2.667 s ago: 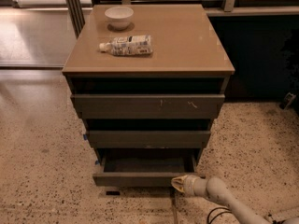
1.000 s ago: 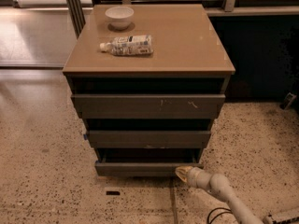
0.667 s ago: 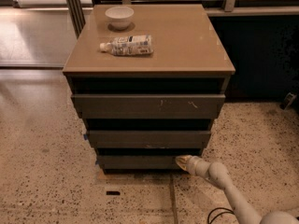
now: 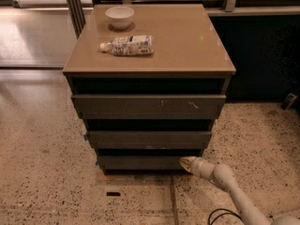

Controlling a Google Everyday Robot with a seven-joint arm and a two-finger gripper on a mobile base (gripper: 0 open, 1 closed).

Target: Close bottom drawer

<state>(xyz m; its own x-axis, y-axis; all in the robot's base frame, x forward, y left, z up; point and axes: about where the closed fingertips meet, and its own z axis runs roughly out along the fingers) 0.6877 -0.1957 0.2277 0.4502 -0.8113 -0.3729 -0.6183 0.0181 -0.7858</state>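
The bottom drawer [image 4: 140, 162] sat pushed in at the cabinet's [image 4: 150, 55] six o'clock. The gripper [image 4: 187, 163], jaws together in one pale tip, touched the drawer front's three o'clock end.

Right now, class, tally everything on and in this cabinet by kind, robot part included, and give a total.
Drawers: 3 (top drawer, middle drawer, bottom drawer)
White bowl: 1
Plastic bottle: 1
End effector: 1, at the bottom drawer's right end
Total: 6
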